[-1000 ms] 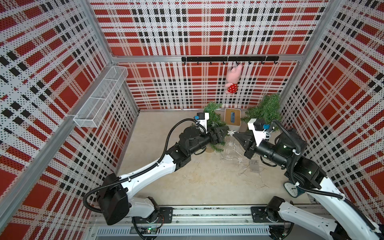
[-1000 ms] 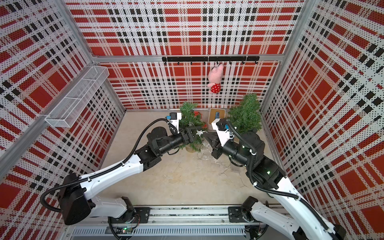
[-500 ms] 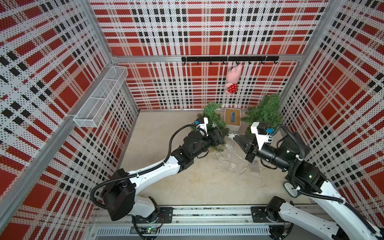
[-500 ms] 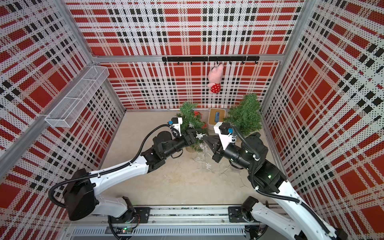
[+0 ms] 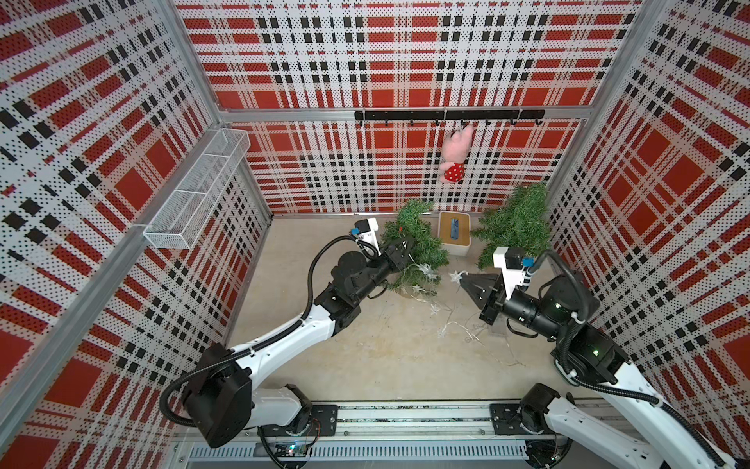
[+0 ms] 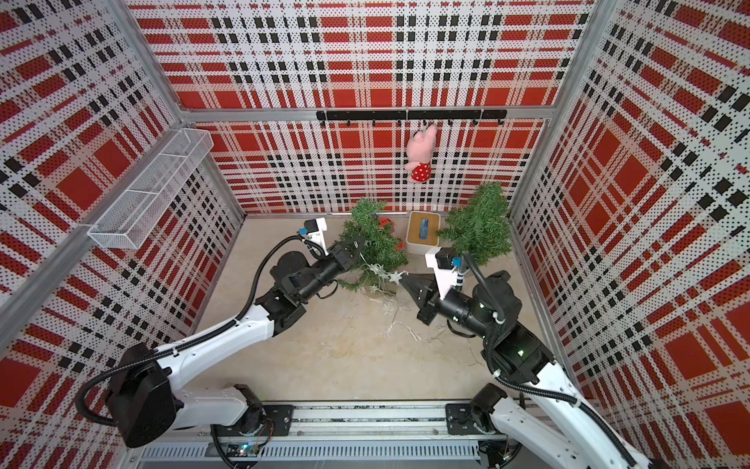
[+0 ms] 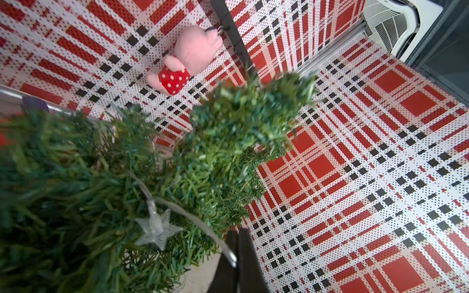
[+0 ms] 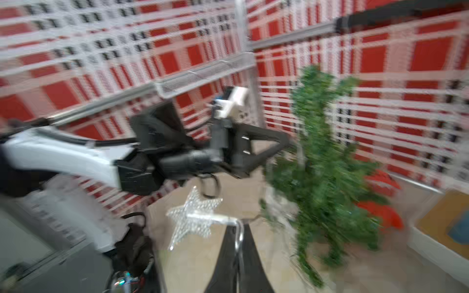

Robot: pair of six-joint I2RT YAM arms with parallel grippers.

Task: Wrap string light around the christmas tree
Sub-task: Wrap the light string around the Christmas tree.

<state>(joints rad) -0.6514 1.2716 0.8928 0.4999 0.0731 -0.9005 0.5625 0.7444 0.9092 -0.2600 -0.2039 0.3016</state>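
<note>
The christmas tree (image 5: 424, 243) (image 6: 377, 243) stands at the back of the floor, small and green. A clear string light (image 5: 426, 271) with star bulbs hangs on its lower branches and trails in loops over the floor (image 6: 395, 320). My left gripper (image 5: 410, 245) (image 7: 237, 237) is against the tree's left side, shut on the wire, with one star (image 7: 157, 229) lying on the needles beside it. My right gripper (image 5: 461, 280) (image 8: 238, 225) hovers to the right of the tree, shut on the wire just behind another star (image 8: 194, 215).
A second green tree (image 5: 515, 227) stands in the back right corner, with a tissue box (image 5: 454, 233) between the trees. A pink plush (image 5: 456, 156) hangs from a black hook rail (image 5: 446, 115). A wire basket (image 5: 199, 191) juts from the left wall.
My left gripper has swung back to the tree's left side and shut on the wire. My right arm has drawn slightly back from the tree with its star.
</note>
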